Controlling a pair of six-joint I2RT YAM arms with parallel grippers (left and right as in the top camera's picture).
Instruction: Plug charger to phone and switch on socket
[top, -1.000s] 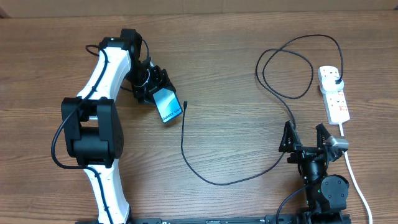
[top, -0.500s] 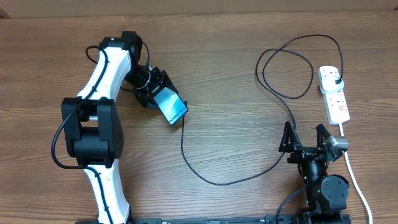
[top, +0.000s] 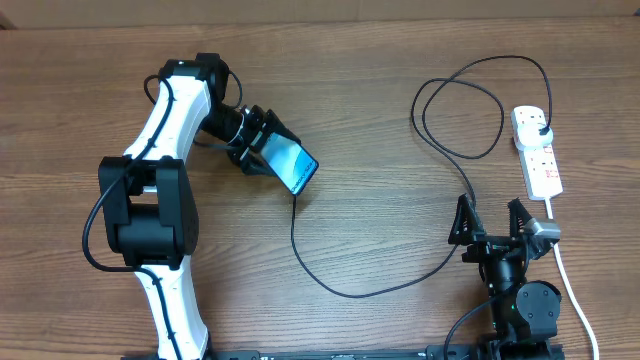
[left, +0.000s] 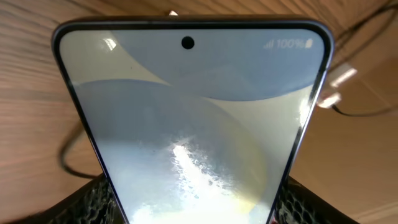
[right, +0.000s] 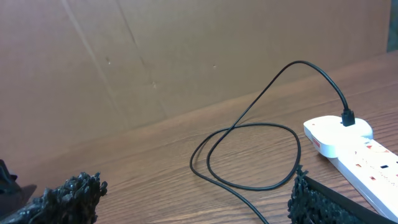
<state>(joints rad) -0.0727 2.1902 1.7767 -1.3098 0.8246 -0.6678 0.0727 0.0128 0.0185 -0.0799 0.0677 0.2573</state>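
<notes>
Left fingers (top: 255, 141) are clamped on the phone (top: 292, 165), upper left of centre in the overhead view, screen lit. The cable (top: 350, 293) tip (top: 297, 198) lies loose on the table, under the raised phone.


Right fingers (top: 463, 222) are spread wide and empty, lower right. The power strip (top: 537, 152) is at the right edge with the plug (top: 543, 130) in; switch state unreadable. The cable passes just beside the right fingers and loops on the table (top: 380, 130), a likely snag on the reach to the switch.

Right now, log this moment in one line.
left pincer: shut on phone | right pincer: open | charger: plugged into socket, tip loose under phone
</notes>
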